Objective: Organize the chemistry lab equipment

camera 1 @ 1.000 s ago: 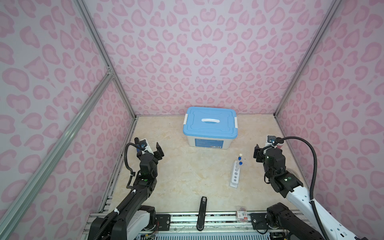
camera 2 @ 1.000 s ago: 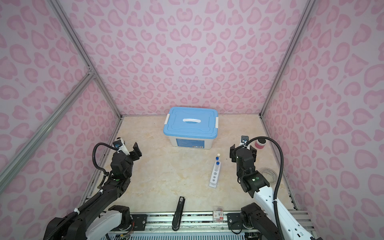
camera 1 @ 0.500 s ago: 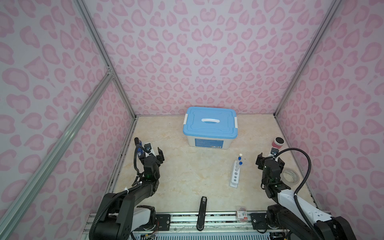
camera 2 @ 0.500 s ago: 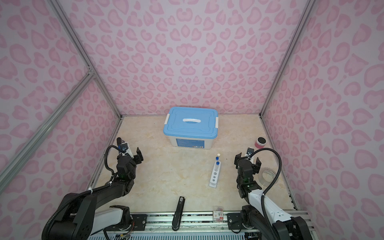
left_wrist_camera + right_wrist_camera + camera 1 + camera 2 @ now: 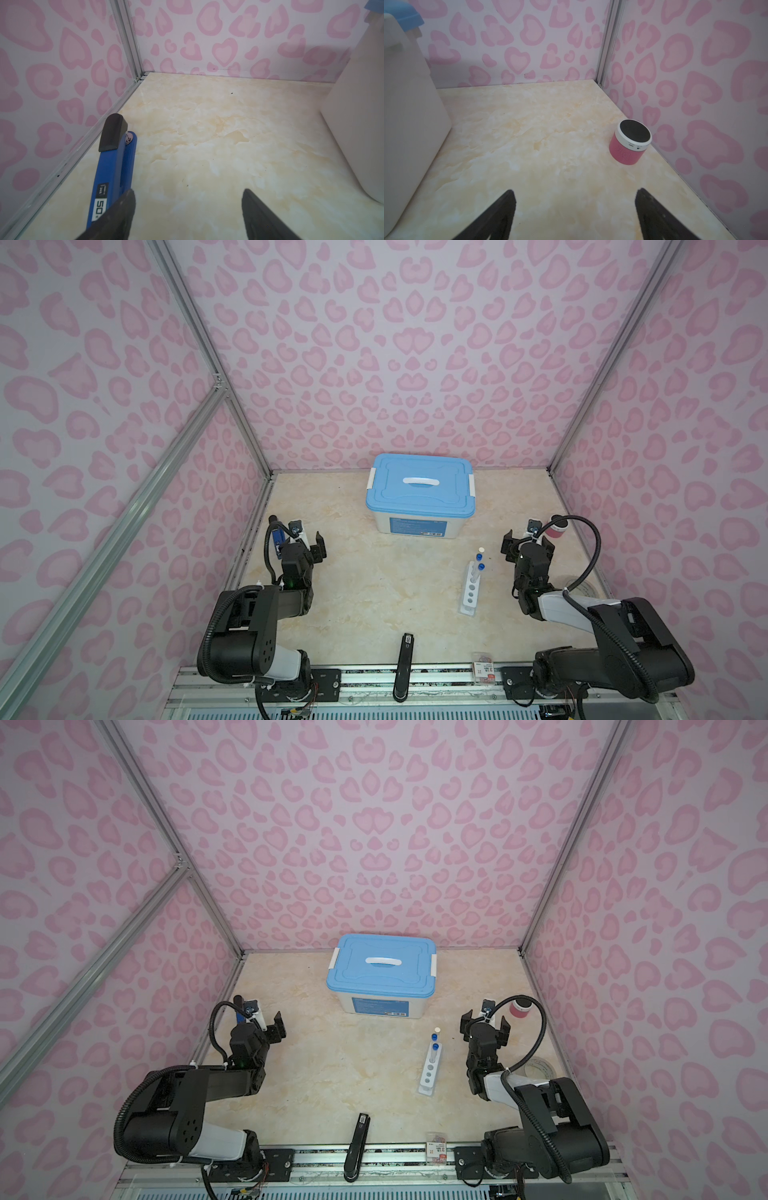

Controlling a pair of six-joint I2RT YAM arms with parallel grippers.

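Both arms pulled back and folded low, well short of the blue-lidded box. Left pincer spread wide, empty; right pincer spread too, nothing pinched. No shift at the white holed rack, in front of the box toward the right, two blue-capped test tubes upright at its box end, tiny pale cup just beyond. Possibly a clear glass vessel beside the right arm, hard to make out. Reads as wrapping up: tubes racked, arms retiring.
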